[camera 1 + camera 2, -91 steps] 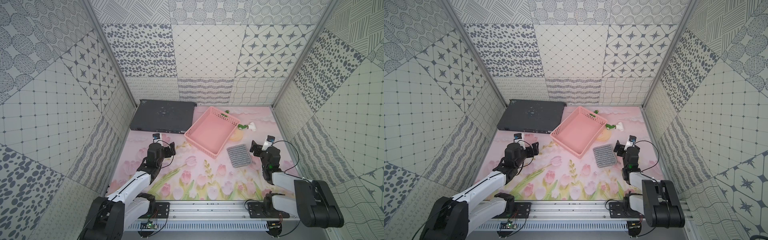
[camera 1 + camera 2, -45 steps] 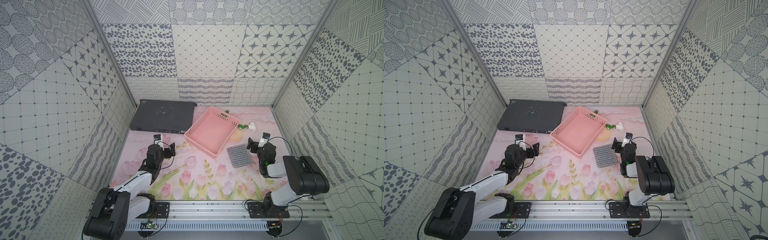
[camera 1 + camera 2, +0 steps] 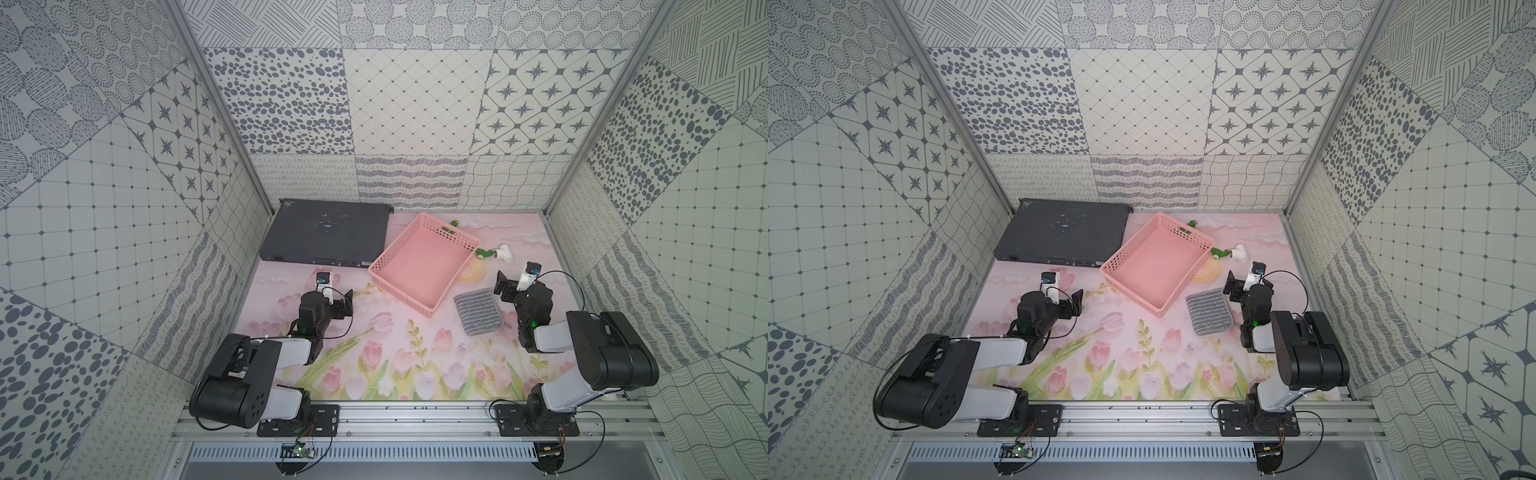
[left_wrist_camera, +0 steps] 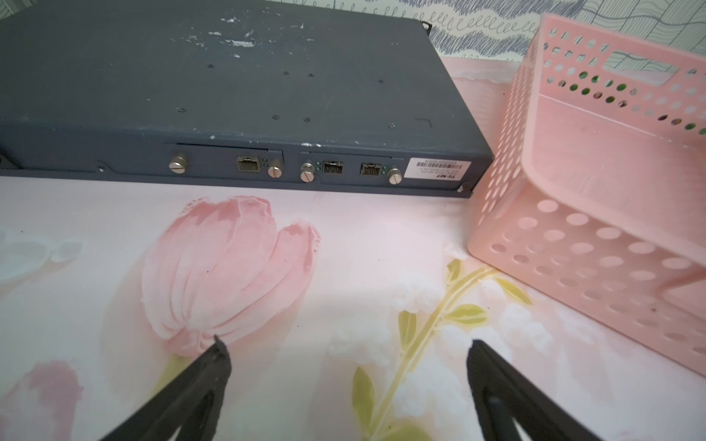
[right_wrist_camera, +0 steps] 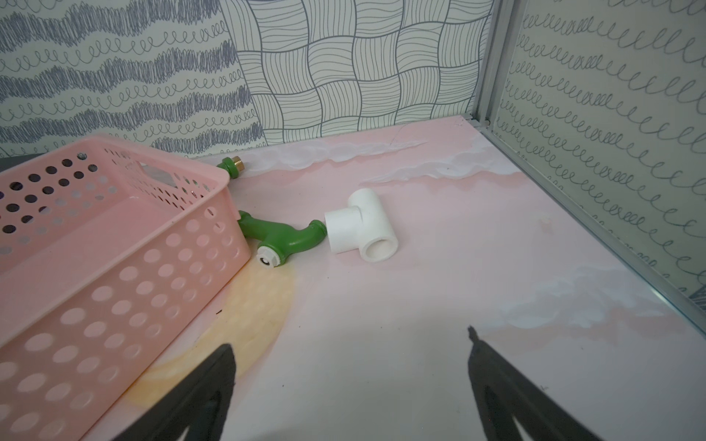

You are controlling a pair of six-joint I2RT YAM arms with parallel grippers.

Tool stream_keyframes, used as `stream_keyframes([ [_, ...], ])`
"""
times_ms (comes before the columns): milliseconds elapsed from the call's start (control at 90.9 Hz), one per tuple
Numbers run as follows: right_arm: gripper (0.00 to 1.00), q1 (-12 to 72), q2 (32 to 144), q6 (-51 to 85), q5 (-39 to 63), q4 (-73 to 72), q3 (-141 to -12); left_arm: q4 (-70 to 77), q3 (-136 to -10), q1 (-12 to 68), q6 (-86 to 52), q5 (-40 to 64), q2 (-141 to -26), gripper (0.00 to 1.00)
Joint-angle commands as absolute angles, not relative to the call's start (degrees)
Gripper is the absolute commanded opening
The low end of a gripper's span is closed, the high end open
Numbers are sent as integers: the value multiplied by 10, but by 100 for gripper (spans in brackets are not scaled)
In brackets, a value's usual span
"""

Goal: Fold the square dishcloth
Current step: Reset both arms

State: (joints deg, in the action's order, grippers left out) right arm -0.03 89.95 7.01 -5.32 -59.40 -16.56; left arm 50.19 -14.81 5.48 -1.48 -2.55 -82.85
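The square dishcloth (image 3: 478, 312) (image 3: 1209, 311), grey with pale stripes, lies flat on the tulip mat beside the near corner of the pink basket. Both top views show it; neither wrist view does. My right gripper (image 3: 519, 286) (image 5: 349, 341) hangs open just right of the cloth's far edge, over bare mat and holding nothing. My left gripper (image 3: 336, 297) (image 4: 344, 343) is open and empty too. It is far to the left, low over a printed tulip, across the basket from the cloth.
The pink perforated basket (image 3: 376, 269) (image 4: 573, 248) (image 5: 114, 305) sits mid-table. A dark network switch (image 3: 328, 232) (image 4: 229, 88) lies at the back left. A green pipe fitting (image 5: 282, 236) and a white tee (image 5: 363, 225) lie right of the basket, and another green fitting (image 5: 231, 167) lies behind it.
Both arms have folded back, their elbows rising over the front rail. The right gripper shifted slightly toward the back. Both grippers stayed open, and the cloth has not moved.
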Motion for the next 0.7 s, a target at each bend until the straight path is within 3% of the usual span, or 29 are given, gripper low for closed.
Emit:
stream_keyframes([
  [0, 97, -1, 896, 64, -50, -615, -171, 606, -166, 47, 22, 16, -886, 99],
  [220, 97, -1, 896, 64, -51, -614, -171, 496, -229, 16, -15, 27, -902, 99],
  [528, 97, -1, 897, 62, -43, -605, -179, 497, -234, 9, -24, 23, -904, 99],
  [693, 97, 0, 899, 37, 20, -529, -222, 498, -233, 10, -24, 22, -905, 99],
])
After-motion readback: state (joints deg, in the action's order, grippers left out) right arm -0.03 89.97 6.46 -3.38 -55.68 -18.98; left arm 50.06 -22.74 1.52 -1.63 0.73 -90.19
